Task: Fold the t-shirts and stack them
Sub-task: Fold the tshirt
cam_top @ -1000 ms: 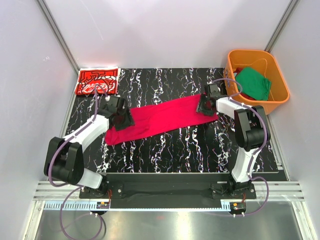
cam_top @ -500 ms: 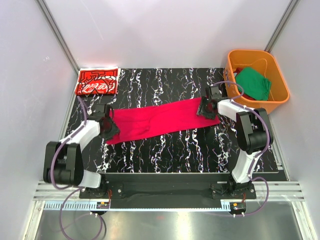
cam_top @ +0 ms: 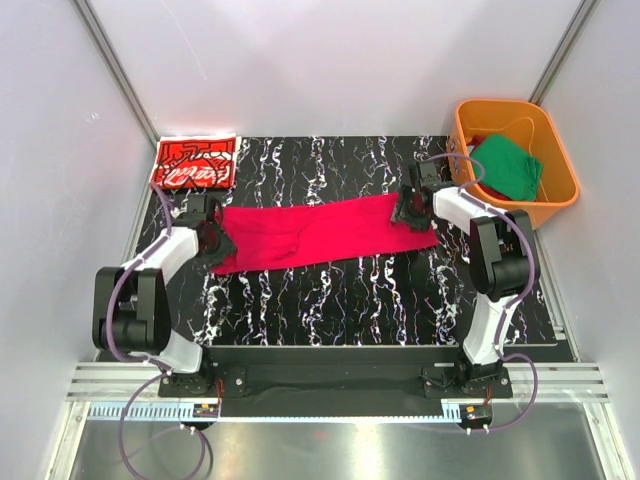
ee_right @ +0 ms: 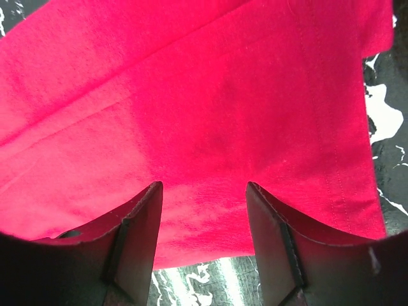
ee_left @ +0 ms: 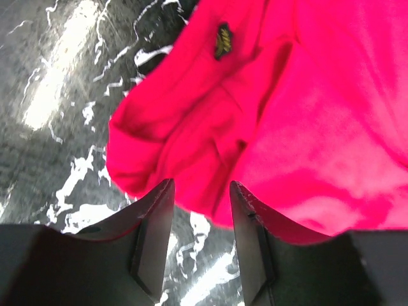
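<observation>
The plain crimson-red t-shirt (cam_top: 315,232) lies as a long folded strip across the black marbled table (cam_top: 330,290). Its bunched left end (ee_left: 191,127) reaches just between my left gripper's (cam_top: 210,238) (ee_left: 201,185) open tips, with table showing between the fingers behind it. Over the strip's right end (ee_right: 210,108), near its hem, my right gripper (cam_top: 408,212) (ee_right: 203,186) stands open, holding nothing. The red t-shirt with black line print (cam_top: 195,162) lies folded at the far left corner. The green t-shirt (cam_top: 505,165) sits crumpled in the orange tub (cam_top: 515,103).
The orange tub stands off the table's far right corner, close to my right arm. Grey walls enclose the table on three sides. Black marbled table surface shows in front of the crimson strip.
My left gripper slid toward the far left and narrowed a little. The crimson strip's left end shifted farther away, so the strip lies more level. My right gripper edged farther away and opened slightly.
</observation>
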### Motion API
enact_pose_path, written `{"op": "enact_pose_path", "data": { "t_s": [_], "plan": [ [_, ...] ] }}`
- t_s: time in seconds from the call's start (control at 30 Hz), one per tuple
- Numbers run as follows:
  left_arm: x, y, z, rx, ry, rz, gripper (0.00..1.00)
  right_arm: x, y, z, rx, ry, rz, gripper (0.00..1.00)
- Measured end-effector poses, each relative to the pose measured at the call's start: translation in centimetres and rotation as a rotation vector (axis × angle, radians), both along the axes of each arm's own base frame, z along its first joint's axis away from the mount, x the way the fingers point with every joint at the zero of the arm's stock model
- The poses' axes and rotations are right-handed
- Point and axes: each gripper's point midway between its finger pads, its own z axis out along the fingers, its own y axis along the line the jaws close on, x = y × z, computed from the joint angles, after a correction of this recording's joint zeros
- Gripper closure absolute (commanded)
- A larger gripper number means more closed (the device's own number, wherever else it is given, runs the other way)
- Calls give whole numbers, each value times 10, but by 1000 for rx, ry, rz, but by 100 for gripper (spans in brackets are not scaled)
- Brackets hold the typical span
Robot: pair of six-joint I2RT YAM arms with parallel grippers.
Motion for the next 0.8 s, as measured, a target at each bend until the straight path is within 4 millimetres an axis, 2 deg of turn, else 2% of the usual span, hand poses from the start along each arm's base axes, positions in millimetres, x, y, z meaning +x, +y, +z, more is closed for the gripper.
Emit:
{"op": "enact_pose_path", "data": {
  "t_s": [0.17,0.37,0.6,0.77,0.8],
  "plan": [
    [-4,-4,17,-29,-72,-2,57,-1,-1,3,0,1,0,37],
    [-15,-18,6,-106,-62,-25,59,0,-5,9,-1,-8,-5,37],
    [-12,-30,-1,-163,-70,-52,61,3,-13,16,1,-25,-20,37],
    [-11,-32,-7,-175,-59,-55,67,4,-13,17,2,-28,-22,37],
    [-11,-32,-7,-178,-57,-53,71,4,-13,17,2,-28,-22,37]
  ]
}}
